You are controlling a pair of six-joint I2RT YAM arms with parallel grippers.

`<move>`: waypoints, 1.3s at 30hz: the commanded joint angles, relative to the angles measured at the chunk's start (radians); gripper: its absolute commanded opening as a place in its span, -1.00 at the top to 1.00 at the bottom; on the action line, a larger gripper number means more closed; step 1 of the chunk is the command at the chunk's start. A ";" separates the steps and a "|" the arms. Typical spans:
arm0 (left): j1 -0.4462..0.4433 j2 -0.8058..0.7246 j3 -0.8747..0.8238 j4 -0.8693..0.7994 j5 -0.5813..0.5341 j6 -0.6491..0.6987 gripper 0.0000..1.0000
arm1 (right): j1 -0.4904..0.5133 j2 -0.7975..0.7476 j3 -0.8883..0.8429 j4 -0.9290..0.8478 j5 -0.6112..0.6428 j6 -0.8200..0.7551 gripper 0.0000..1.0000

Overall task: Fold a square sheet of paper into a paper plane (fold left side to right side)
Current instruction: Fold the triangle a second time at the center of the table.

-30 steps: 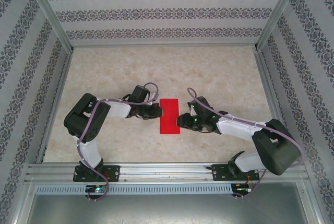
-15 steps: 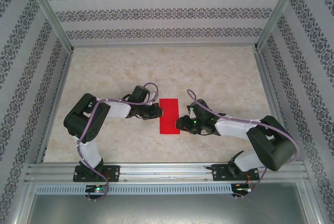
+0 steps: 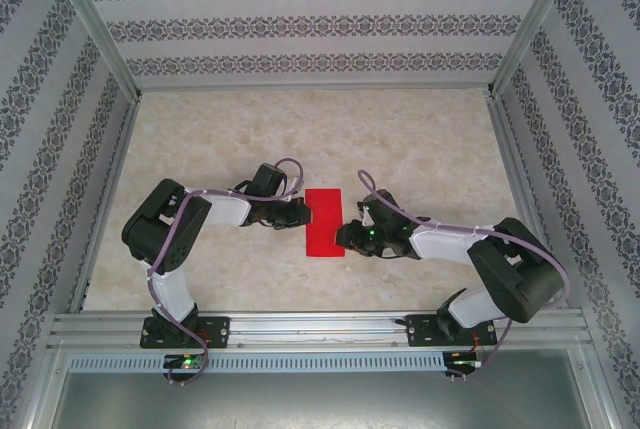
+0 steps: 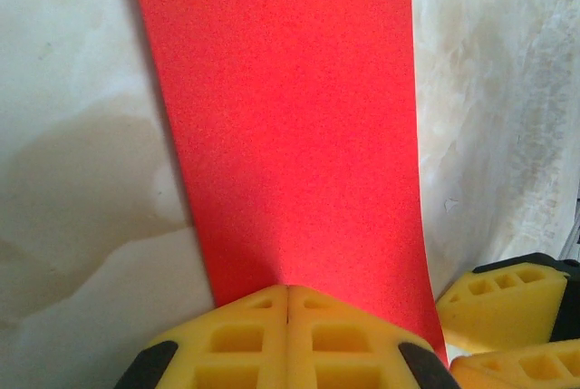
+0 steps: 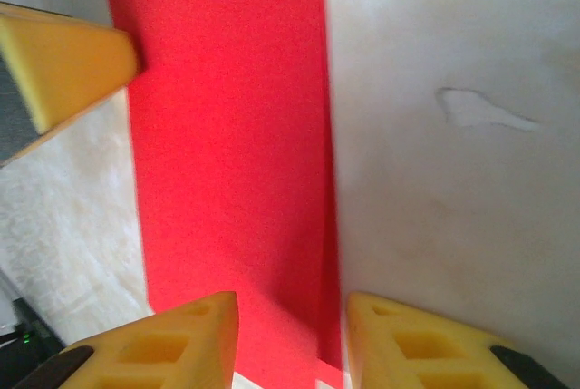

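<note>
A bright red sheet of thin paper (image 3: 323, 222) (folded to a narrow strip) is laid flat at the middle of the pale marbled desk (image 3: 300, 129). The left gripper (image 4: 287, 316) is closed, its yellow tips set at the paper's left edge; whether paper is pinched cannot be told. The right gripper (image 5: 292, 339) is held partly open, its jaws set astride the paper's right edge.

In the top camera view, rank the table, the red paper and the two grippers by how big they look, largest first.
1. Table.
2. Red paper.
3. Left gripper and right gripper, both last: they look alike in size, so I leave them unranked.
</note>
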 commanded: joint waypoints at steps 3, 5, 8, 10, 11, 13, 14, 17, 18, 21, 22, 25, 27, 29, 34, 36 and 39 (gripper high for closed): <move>-0.008 0.003 -0.035 -0.092 -0.058 0.012 1.00 | 0.013 0.013 -0.003 0.092 -0.047 0.021 0.30; -0.008 0.004 -0.036 -0.091 -0.059 0.012 1.00 | 0.011 0.012 -0.004 0.099 -0.049 0.025 0.32; -0.009 0.003 -0.036 -0.091 -0.058 0.013 1.00 | 0.006 0.011 -0.010 0.096 -0.041 0.024 0.29; -0.008 0.004 -0.036 -0.091 -0.059 0.012 1.00 | 0.000 0.014 -0.014 0.101 -0.040 0.026 0.27; -0.007 0.002 -0.036 -0.089 -0.058 0.012 1.00 | -0.002 0.018 -0.014 0.106 -0.042 0.027 0.28; -0.008 0.001 -0.035 -0.087 -0.056 0.010 1.00 | -0.005 0.026 -0.016 0.126 -0.050 0.030 0.27; -0.007 0.001 -0.036 -0.085 -0.055 0.010 1.00 | -0.009 0.031 -0.015 0.133 -0.055 0.031 0.27; -0.007 0.000 -0.036 -0.080 -0.051 0.009 1.00 | -0.017 0.048 -0.011 0.163 -0.069 0.030 0.27; -0.008 0.001 -0.035 -0.081 -0.050 0.009 1.00 | -0.020 0.053 -0.009 0.171 -0.074 0.027 0.28; -0.007 -0.002 -0.037 -0.082 -0.048 0.010 1.00 | -0.035 0.075 -0.002 0.195 -0.088 0.025 0.27; -0.008 -0.003 -0.037 -0.082 -0.048 0.010 1.00 | -0.040 0.082 0.002 0.203 -0.094 0.023 0.27; -0.007 -0.004 -0.034 -0.085 -0.047 0.013 1.00 | -0.054 0.099 0.017 0.209 -0.107 0.006 0.28; -0.007 -0.007 -0.033 -0.090 -0.044 0.016 1.00 | -0.063 0.107 0.028 0.209 -0.109 -0.008 0.28; -0.007 -0.011 -0.030 -0.094 -0.045 0.019 1.00 | -0.078 0.123 0.039 0.215 -0.124 -0.017 0.28; -0.007 -0.016 -0.030 -0.094 -0.044 0.019 1.00 | -0.113 0.156 0.060 0.238 -0.157 -0.033 0.30; -0.007 -0.017 -0.031 -0.095 -0.044 0.019 1.00 | -0.124 0.171 0.071 0.238 -0.164 -0.041 0.30; -0.008 -0.020 -0.030 -0.095 -0.044 0.021 1.00 | -0.145 0.195 0.086 0.241 -0.181 -0.052 0.31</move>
